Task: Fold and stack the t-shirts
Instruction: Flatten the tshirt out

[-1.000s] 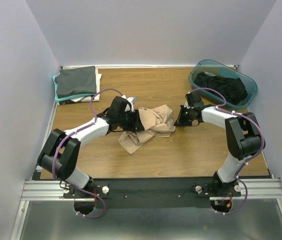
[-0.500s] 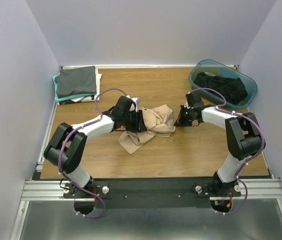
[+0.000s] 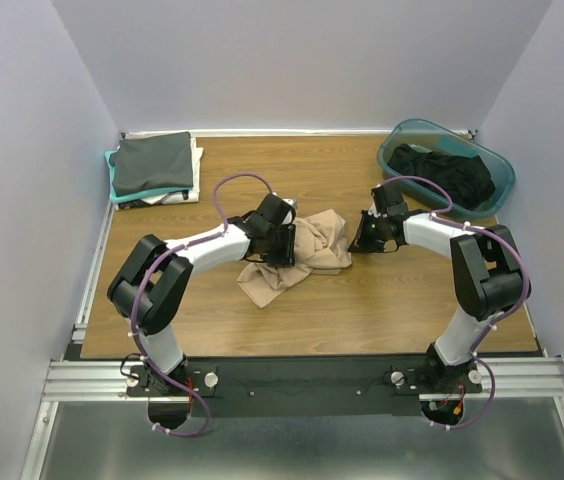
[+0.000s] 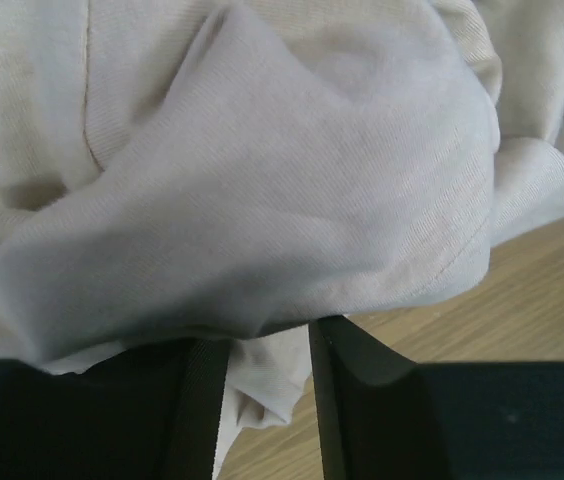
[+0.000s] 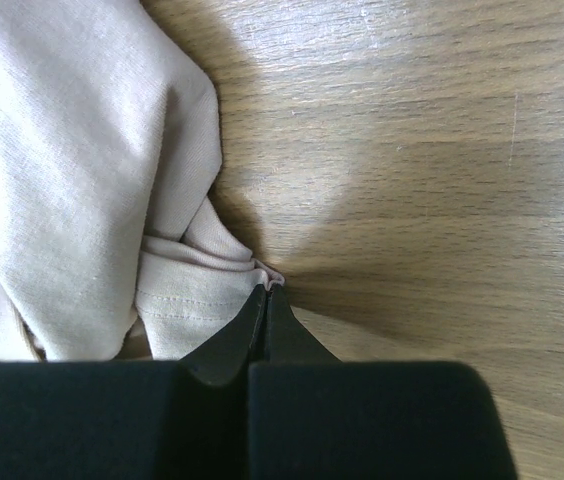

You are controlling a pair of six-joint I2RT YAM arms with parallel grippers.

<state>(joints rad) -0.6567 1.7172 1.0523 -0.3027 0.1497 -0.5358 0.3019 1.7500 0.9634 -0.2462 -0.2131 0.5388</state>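
A tan t-shirt lies crumpled mid-table. My left gripper is pushed against its left side. In the left wrist view the jaws stand a little apart with a loose fold of the tan shirt hanging between them, not pinched. My right gripper is at the shirt's right edge. In the right wrist view it is shut on a small pinch of the shirt's hem, low on the table. A stack of folded shirts, dark grey on top, lies at the back left. A black shirt lies in the tub.
The teal plastic tub stands at the back right corner. The wooden table is walled on the left, back and right. The arm bases sit on the rail at the near edge.
My left gripper has moved right, further into the tan shirt, and the left arm has stretched out. The right gripper has stayed put at the shirt's right edge.
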